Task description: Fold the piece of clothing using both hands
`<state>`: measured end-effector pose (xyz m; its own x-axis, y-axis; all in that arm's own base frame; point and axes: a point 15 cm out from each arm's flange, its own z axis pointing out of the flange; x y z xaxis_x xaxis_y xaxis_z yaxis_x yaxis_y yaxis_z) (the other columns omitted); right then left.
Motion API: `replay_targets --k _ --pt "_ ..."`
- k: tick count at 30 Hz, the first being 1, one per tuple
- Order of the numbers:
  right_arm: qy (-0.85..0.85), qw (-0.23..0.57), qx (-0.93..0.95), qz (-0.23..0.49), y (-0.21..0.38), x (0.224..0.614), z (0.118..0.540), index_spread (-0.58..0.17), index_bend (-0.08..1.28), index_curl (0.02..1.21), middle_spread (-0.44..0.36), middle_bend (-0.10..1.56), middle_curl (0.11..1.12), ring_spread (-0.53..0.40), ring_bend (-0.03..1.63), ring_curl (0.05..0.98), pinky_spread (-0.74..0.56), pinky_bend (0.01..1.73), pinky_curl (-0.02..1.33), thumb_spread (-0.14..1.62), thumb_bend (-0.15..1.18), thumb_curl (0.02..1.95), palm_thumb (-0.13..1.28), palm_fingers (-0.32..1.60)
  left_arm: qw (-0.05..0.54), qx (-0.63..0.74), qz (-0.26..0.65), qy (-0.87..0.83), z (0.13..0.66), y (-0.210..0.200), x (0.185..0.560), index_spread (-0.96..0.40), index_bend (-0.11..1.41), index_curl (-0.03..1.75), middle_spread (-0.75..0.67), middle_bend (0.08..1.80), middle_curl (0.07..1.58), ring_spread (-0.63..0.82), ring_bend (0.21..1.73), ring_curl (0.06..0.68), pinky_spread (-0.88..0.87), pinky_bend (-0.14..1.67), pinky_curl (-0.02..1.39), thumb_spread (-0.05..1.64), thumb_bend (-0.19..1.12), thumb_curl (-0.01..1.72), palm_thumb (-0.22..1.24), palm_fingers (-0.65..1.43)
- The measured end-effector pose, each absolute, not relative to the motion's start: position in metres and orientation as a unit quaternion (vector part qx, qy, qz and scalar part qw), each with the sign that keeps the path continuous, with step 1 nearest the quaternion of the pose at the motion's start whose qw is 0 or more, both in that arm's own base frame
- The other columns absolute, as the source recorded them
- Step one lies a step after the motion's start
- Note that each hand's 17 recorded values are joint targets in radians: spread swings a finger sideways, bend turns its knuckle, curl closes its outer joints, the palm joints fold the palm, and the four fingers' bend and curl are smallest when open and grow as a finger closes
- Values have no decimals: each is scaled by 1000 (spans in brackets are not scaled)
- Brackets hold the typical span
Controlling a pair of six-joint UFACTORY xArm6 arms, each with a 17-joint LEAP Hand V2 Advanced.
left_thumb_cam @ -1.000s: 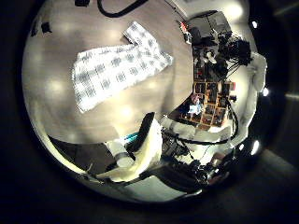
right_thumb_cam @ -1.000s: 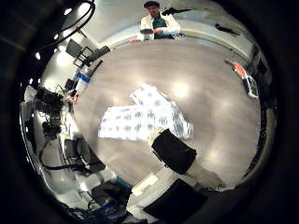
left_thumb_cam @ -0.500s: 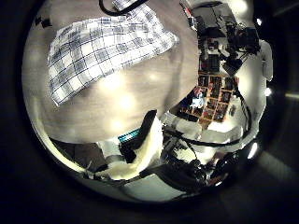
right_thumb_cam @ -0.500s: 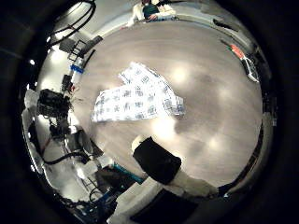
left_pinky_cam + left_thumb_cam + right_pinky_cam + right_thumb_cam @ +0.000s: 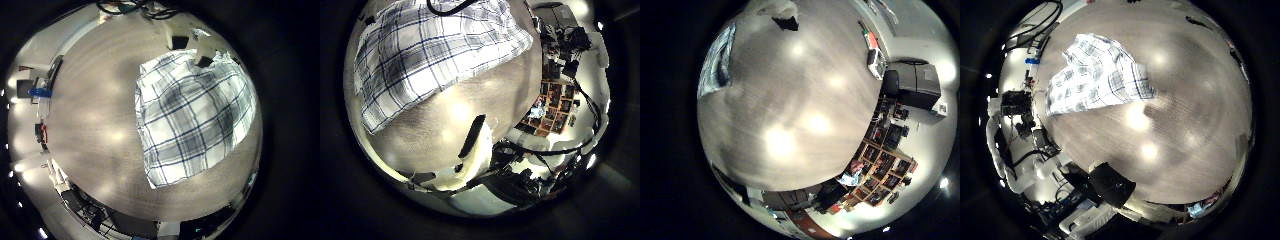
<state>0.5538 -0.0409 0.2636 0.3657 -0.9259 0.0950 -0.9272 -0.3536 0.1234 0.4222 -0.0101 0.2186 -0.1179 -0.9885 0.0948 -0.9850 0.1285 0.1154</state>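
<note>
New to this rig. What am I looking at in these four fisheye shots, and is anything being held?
Each robot hand has two cameras in its palm, one by the thumb, one by the little finger, all looking down. Both left-palm views are largely filled by a plaid garment, so the left robot hand is close above it. It lies spread out on a wooden table. The right-palm views show it smaller and off to the side, so that palm is farther away. The dark borders are just the area outside the round fisheye images. Nothing appears held.
</note>
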Motion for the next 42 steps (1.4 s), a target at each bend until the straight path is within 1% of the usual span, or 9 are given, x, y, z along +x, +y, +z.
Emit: replay_targets --k 17,21,22,23,26,29,32,37,42 --pt "-513 110 851 -29 11 565 194 -317 150 283 -85 381 367 -128 795 261 306 630 394 965 -25 309 290 300 84 665 -12 -742 206 9 419 -40 180 416 169 181 339 268 644 241 347 237 481 1249 -14 253 178 178" --pt "-503 116 856 -33 25 564 185 -310 157 279 -145 435 382 -241 926 284 141 686 389 983 -2 331 390 540 86 665 -13 -741 205 12 417 -40 180 412 169 181 336 268 643 240 351 239 469 1249 -14 253 178 179" --pt "-502 117 856 -33 25 563 185 -331 161 273 -185 485 397 -291 995 300 8 775 396 985 4 344 441 768 86 666 -12 -741 205 12 416 -40 180 411 169 181 336 268 642 240 351 240 466 1249 -14 253 178 179" --pt "-501 118 857 -34 27 563 183 -334 156 268 -193 483 396 -302 996 296 -31 788 393 986 -1 345 447 772 86 666 -12 -741 205 12 415 -40 180 410 169 181 335 268 642 239 352 241 463 1249 -14 253 178 180" --pt "-495 123 860 -32 31 563 182 -392 215 297 -248 584 442 -321 1049 335 -295 906 419 983 3 374 541 1132 87 667 -12 -740 205 15 414 -40 180 408 168 183 334 268 640 238 352 244 456 1249 -14 253 178 182" --pt "-485 139 863 -22 28 563 182 -423 468 418 -241 794 527 -283 1076 387 -445 859 427 974 0 408 629 1413 87 668 -11 -739 207 16 412 -40 181 405 168 183 334 268 638 237 352 245 449 1254 -14 253 179 185" --pt "-474 156 866 -12 27 563 183 -386 718 521 -201 920 576 -234 1133 425 -406 946 465 953 22 452 751 1494 87 670 -10 -737 207 20 410 -46 180 403 168 182 332 269 640 236 352 246 442 1255 -14 252 180 187" --pt "-481 159 862 -11 23 562 185 -313 996 648 -153 1136 656 -203 1283 499 -318 1146 564 909 87 551 958 1377 88 669 -8 -738 208 18 409 -48 183 401 161 183 331 265 636 232 351 247 432 1257 -14 252 180 192" --pt "-501 178 846 -34 0 546 191 -267 1116 702 -125 1258 694 -185 1384 557 -258 1263 646 913 74 619 990 1263 91 667 -9 -739 206 15 408 -49 193 407 160 177 328 264 627 226 351 246 423 1257 -14 252 180 204"
